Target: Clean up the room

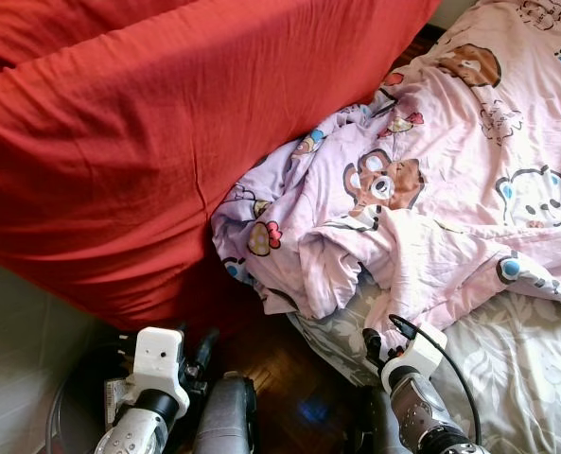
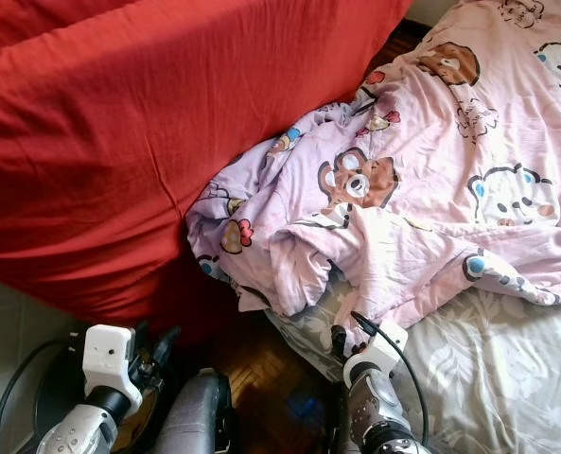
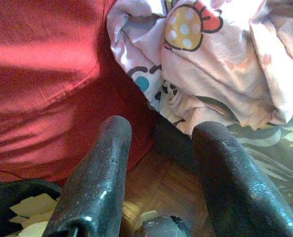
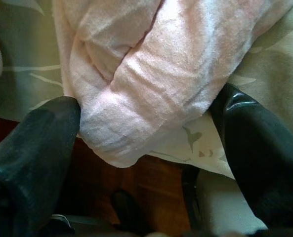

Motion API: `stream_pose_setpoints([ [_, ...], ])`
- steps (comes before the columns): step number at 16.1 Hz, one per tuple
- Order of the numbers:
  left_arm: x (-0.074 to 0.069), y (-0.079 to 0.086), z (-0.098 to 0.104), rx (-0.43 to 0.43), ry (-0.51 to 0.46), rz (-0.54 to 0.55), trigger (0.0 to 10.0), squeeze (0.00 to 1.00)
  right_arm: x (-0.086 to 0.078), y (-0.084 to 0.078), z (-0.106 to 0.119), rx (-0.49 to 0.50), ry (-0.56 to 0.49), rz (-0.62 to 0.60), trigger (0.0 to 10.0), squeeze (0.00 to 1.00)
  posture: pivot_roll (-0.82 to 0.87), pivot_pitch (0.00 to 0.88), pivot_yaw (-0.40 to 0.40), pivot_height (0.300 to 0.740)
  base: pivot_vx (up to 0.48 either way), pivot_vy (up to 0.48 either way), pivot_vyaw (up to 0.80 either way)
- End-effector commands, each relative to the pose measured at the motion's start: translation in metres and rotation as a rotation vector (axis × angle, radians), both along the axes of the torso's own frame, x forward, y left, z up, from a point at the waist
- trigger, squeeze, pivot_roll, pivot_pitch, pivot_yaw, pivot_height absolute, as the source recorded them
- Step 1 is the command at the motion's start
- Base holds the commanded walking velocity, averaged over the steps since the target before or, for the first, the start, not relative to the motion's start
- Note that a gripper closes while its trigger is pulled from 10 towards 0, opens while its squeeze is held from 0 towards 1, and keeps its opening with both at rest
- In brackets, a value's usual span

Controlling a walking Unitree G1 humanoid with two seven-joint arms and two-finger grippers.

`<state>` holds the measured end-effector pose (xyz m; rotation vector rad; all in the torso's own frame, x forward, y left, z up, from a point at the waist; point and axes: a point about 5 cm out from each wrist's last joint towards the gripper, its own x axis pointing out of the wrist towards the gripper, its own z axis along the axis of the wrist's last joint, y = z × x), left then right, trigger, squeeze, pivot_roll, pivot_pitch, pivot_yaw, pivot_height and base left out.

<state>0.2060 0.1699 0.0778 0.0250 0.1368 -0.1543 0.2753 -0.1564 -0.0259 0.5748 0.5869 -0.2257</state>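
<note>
The pink blanket (image 1: 422, 189) with cartoon bears lies rumpled across the bed (image 1: 517, 378), its near corner bunched into thick folds that spill over the bed's edge toward the wooden floor (image 1: 280, 369). On the robot's left a big red cushion (image 1: 166, 123) leans against the blanket's crumpled end, touching it.

The right hand (image 4: 146, 148) sits low at the bed's edge with its two black fingers (image 4: 32, 153) spread wide, and a fat roll of blanket hangs between them; the fingers are beside the roll, not yet pressing it. The left hand (image 3: 161, 173) is also spread apart, holding nothing, aimed at the gap where the cushion meets the blanket above the floor.

The blanket looks soft, fleecy and limp, so it should be light for its bulk but will sag and trail wherever it is not held. A single thin layer would likely slide out of the grip, while a gathered fold gives the fingers something to bite on. The roll between the right fingers looks like the best place to take hold (several layers doubled over, thick enough to fill the gap). Nothing here is fragile, so a firm squeeze carries little risk. The main trouble is probably drag: much of the cloth rests on the bed's patterned sheet (image 1: 545, 407) and some is tucked against the cushion, which may resist a pull.
</note>
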Motion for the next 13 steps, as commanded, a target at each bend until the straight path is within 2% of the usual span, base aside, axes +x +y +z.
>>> stream_pose_setpoints([
  [1, -0.006, 0.003, -0.005, 0.012, 0.038, 0.01, 10.0, 0.0, -0.011, 0.009, -0.01, 0.023, 0.047, 0.013, 0.0, 0.0, 0.18, 0.306, 0.091, 0.647, 0.0, 0.0, 0.0],
  [6, -0.01, 0.003, -0.005, 0.017, 0.046, 0.016, 10.0, 0.0, -0.006, 0.012, -0.005, 0.039, 0.01, 0.015, 0.0, 0.0, 0.18, 0.312, 0.091, 0.647, 0.0, 0.0, 0.0],
  [13, -0.017, 0.003, -0.006, 0.022, 0.061, 0.021, 10.0, 0.0, -0.008, 0.011, -0.007, 0.032, 0.005, 0.007, 0.0, 0.0, 0.18, 0.322, 0.092, 0.647, 0.0, 0.0, 0.0],
])
